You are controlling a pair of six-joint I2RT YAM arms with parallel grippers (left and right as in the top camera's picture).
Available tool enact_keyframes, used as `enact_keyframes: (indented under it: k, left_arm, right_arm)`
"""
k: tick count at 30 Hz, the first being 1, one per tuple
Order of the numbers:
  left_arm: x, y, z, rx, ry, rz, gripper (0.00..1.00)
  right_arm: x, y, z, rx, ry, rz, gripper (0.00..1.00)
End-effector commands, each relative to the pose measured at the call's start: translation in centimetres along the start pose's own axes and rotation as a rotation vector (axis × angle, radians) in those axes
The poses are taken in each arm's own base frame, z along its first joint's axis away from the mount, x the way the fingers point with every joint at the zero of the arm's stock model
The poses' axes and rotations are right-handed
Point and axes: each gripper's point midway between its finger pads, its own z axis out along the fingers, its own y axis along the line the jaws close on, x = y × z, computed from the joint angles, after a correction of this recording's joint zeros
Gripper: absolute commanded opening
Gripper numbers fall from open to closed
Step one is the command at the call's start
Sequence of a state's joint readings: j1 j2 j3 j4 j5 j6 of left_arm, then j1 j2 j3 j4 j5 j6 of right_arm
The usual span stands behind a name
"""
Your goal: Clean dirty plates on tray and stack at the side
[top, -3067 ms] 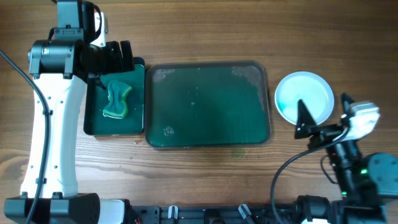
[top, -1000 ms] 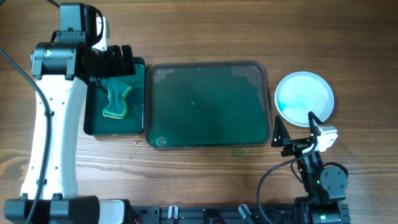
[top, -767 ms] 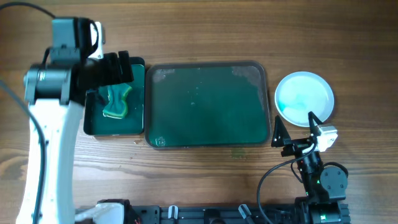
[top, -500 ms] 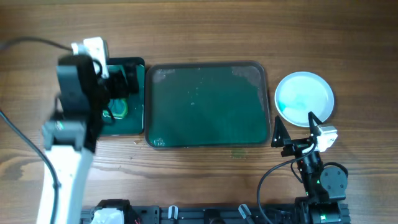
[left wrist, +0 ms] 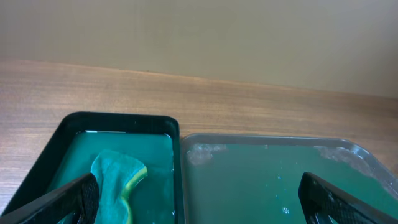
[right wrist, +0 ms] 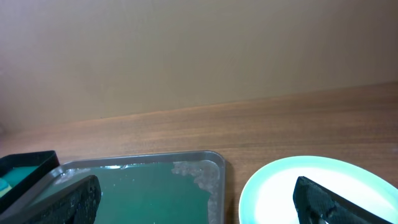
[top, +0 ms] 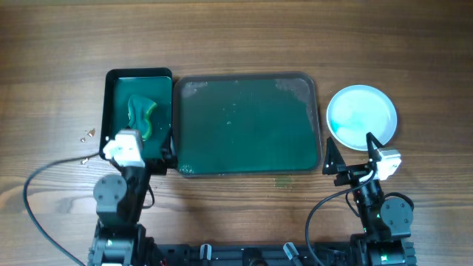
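Plates (top: 361, 116) sit as one pile on the bench at 3 o'clock of the tray (top: 247, 168), which holds none. Your left gripper (left wrist: 199, 180) and right gripper (right wrist: 198, 185) hang spread and empty; park them without nudging the pile.

Desk (top: 236, 37): wood, matt, streaky grain. Tray (top: 244, 125): dark green, smooth, wet gloss, foamy film at far corners, thin pale rim. Small tray (top: 118, 92): glossy, dark plastic look, wet inside. Sponge (top: 140, 114): soft, porous, matt. Plate (top: 362, 114): smooth, glossy, faint teal film.
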State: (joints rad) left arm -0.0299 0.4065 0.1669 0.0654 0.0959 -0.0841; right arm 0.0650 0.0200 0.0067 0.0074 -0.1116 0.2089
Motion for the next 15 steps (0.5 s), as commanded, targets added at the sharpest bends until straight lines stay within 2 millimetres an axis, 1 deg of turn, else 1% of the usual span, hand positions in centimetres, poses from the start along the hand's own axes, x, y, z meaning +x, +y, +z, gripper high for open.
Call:
enact_keyframes:
  k: [1,7,13,15]
  left_arm:
    - [0.5,-0.1,-0.9,0.015,-0.065,0.065,1.00]
    - [1.2,-0.2,-1.6,0.028,-0.124,0.094,1.00]
    - [2.5,-0.1,-2.1,0.023,-0.089,0.149,1.00]
    - [2.1,-0.1,-2.2,0.021,-0.107,0.152,1.00]
  right_arm:
    - [-0.1,0.4,0.0,-0.023,-0.005,0.010,1.00]
    - [-0.1,0.4,0.0,-0.023,-0.005,0.010,1.00]
    - [-0.1,0.4,0.0,-0.023,-0.005,0.010,1.00]
    - [-0.1,0.4,0.0,-0.023,-0.005,0.010,1.00]
